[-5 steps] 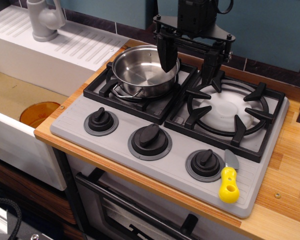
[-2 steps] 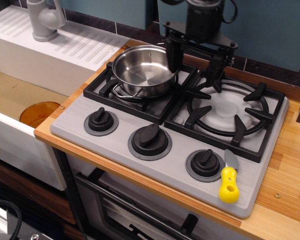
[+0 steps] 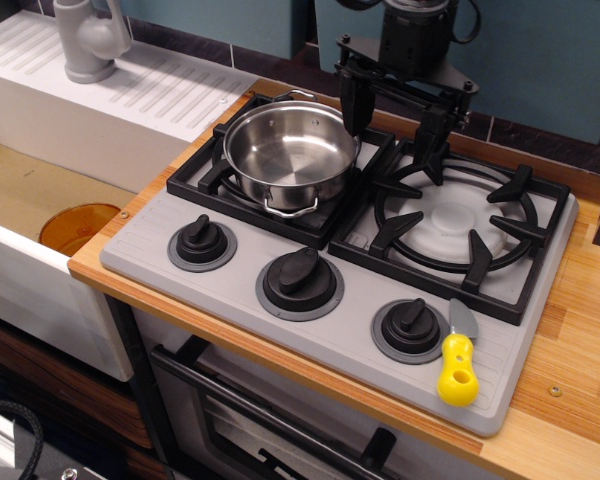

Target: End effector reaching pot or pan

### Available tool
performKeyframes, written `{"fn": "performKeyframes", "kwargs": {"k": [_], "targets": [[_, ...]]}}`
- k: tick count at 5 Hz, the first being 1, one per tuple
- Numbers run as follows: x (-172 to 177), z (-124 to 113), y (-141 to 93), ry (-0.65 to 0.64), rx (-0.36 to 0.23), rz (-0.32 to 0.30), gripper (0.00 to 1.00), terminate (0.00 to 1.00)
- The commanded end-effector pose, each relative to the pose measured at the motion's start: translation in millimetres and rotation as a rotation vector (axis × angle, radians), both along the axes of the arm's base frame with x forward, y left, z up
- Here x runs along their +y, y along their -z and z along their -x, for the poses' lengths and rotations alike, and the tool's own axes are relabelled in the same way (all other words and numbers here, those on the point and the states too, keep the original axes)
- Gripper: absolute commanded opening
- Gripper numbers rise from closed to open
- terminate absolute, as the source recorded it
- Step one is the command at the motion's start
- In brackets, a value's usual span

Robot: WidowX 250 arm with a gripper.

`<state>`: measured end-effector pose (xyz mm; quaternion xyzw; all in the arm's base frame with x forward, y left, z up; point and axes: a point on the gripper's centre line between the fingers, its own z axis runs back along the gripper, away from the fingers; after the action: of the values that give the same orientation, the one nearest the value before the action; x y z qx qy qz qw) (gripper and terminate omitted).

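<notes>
The shiny steel pot (image 3: pixel 290 155) sits on the left rear burner of the toy stove (image 3: pixel 230 270), with one wire loop handle facing front and the other at the back. My black gripper (image 3: pixel 392 125) hangs at the back of the stove, between the two burners. Its jaws stand wide apart with nothing between them. The left finger (image 3: pixel 353 108) is at the pot's far right rim, touching or just outside it; I cannot tell which. The right finger (image 3: pixel 430 128) is above the back of the right burner grate (image 3: pixel 455 215).
Three black knobs (image 3: pixel 300 280) line the stove front. A yellow-handled tool (image 3: pixel 458 368) lies at the front right. A grey faucet (image 3: pixel 85 40) and a sink with an orange plate (image 3: pixel 77 225) are to the left. The wooden counter (image 3: pixel 570 330) extends right.
The gripper has moved right and back, and its left finger has gone from inside the pot to its right rim. The pot has turned, so its front handle now faces front.
</notes>
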<state>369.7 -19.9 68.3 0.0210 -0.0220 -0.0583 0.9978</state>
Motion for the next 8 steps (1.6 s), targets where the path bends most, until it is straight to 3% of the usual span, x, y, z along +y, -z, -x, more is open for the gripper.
{"fn": "performKeyframes", "kwargs": {"k": [1, 3, 8], "targets": [[21.4, -4.7, -23.4, 0.019, -0.062, -0.022, 1.00, 0.00], [34.3, -5.1, -16.3, 0.013, -0.067, -0.035, 1.00, 0.00], [28.3, -25.4, 6.8, -0.012, -0.012, 0.058, 1.00, 0.00]]}}
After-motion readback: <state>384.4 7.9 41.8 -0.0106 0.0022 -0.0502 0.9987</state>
